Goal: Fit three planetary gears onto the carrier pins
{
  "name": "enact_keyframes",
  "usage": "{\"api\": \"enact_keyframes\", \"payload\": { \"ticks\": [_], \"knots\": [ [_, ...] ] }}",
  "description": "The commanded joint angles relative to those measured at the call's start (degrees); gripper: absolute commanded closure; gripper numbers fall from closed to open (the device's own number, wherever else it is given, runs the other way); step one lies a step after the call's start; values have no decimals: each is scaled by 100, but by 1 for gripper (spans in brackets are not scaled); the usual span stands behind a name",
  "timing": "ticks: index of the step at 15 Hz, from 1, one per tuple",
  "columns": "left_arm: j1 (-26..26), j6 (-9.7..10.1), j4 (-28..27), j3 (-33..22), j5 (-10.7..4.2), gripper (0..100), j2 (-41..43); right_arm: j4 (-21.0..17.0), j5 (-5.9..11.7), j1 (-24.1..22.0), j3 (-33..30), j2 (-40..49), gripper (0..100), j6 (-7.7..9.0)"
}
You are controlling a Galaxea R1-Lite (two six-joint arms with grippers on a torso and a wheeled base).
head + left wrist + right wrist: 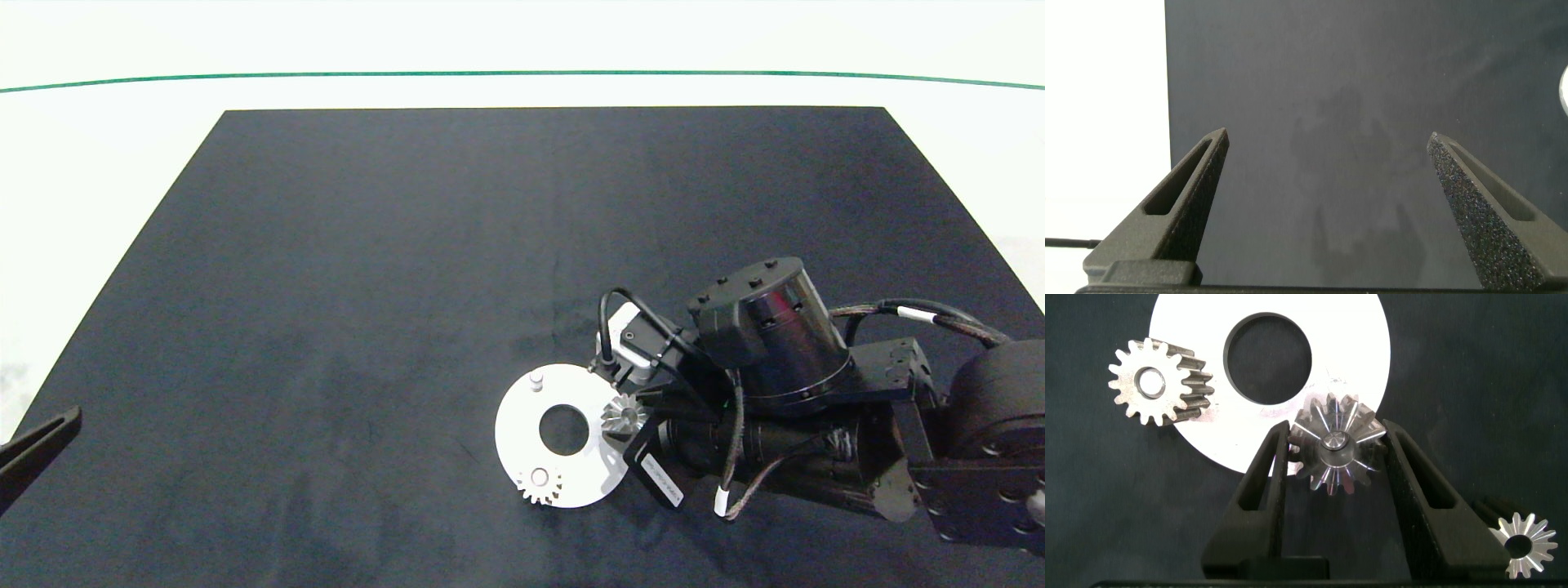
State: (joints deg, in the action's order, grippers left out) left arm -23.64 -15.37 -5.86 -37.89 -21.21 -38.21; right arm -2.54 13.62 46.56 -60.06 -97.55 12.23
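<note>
The white disc lies on the black mat, right of centre and near the front. One bare carrier pin stands at its far side. A silver planetary gear sits on the near pin. My right gripper reaches in from the right and is shut on a second planetary gear at the disc's right edge, the gear tilted. A third gear lies on the mat beside the right fingers; the arm hides it in the head view. My left gripper rests open at the mat's left edge.
The black mat covers most of the white table, with a green line along the far side. The right arm's bulky wrist and cables hang over the mat right of the disc.
</note>
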Motion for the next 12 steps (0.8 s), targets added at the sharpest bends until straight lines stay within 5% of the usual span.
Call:
{"api": "enact_keyframes", "payload": {
  "ticks": [1, 9, 10, 12],
  "knots": [
    [-1, -10, -2, 1, -15, 0, 6, -1, 9, 3, -5, -27, 99, 8],
    [-1, -10, -2, 1, -15, 0, -3, 7, 9, -15, -5, -89, 99, -1],
    [-1, -10, -2, 1, -15, 0, -3, -1, 9, -15, -5, -89, 0, -1],
    [-1, -10, -2, 1, -15, 0, 6, -1, 9, -15, -5, -89, 0, -1]
  ]
}}
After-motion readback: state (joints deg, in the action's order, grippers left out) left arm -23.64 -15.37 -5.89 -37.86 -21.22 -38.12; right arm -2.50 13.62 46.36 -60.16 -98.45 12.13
